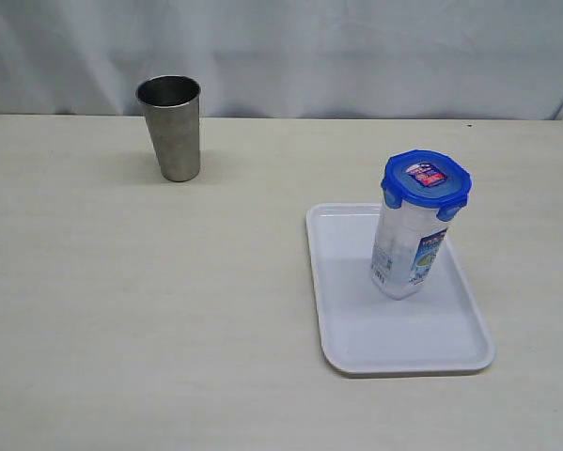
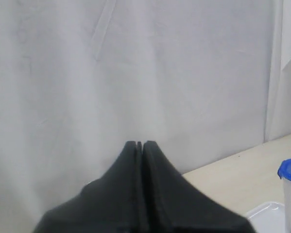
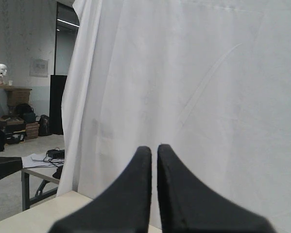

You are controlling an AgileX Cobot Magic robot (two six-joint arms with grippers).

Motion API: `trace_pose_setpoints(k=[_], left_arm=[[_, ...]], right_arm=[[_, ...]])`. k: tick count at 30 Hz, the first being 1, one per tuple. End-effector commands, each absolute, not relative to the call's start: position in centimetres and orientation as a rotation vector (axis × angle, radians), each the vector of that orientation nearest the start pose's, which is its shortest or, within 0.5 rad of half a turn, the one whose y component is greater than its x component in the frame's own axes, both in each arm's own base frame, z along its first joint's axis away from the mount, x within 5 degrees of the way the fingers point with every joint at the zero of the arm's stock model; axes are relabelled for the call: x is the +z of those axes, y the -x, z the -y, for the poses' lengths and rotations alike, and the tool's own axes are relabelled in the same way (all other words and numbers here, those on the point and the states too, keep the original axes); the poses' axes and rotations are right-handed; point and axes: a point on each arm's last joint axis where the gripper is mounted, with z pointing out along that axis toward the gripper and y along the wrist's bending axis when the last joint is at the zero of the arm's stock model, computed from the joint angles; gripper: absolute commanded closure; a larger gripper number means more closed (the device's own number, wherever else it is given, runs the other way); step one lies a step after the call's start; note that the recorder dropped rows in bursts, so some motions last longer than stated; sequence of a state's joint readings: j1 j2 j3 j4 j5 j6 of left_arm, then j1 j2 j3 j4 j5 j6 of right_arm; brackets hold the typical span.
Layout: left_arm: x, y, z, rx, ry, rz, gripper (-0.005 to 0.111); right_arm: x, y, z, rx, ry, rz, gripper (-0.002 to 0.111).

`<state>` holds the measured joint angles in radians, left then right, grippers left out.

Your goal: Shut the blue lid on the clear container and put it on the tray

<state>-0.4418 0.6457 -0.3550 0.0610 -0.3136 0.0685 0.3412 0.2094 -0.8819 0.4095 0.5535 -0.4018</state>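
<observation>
Clear container (image 1: 405,254) stands upright on the white tray (image 1: 356,338) with the blue lid (image 1: 427,178) seated on top, both arms' jaws pressed together and empty; risk: the tall narrow body topples if bumped, or an unlatched clip frees the lid.

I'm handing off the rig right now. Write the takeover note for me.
Left gripper: shut, empty, facing the curtain.
Right gripper: shut, empty, facing the curtain.
Blue lid sits on the clear container, which stands upright on the white tray.
Steel tumbler stands apart, on the table.
Done: lid on, container on tray.
Left: nothing obvious; not every clip tab is visible.
</observation>
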Motion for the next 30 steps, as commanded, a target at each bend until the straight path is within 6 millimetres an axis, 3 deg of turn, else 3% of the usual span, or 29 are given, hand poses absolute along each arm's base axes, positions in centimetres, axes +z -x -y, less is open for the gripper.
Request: trace_pose_setpoints(k=[1,14,25,30], left_arm=[[30.0,-11.6,5.6,-0.253,-0.430,-1.395,0.107],[29.0,-10.9,4.0,-0.149,-0.394,-1.477,0.107],[28.6,-8.0,1.5,-0.055,-0.236,-1.570,0.107],[28.6,-5.8,0.2,0.030,-0.093,-1.560,0.107]], right_arm=[[42.9,2.0,-1.3,0.384,0.430,-1.269,0.104],[42.9,2.0,-1.3,0.384,0.430,-1.269,0.104],[42.9,2.0,-1.3,0.384,0.430,-1.269,0.104],[42.9,2.0,-1.3,0.384,0.430,-1.269,0.104]])
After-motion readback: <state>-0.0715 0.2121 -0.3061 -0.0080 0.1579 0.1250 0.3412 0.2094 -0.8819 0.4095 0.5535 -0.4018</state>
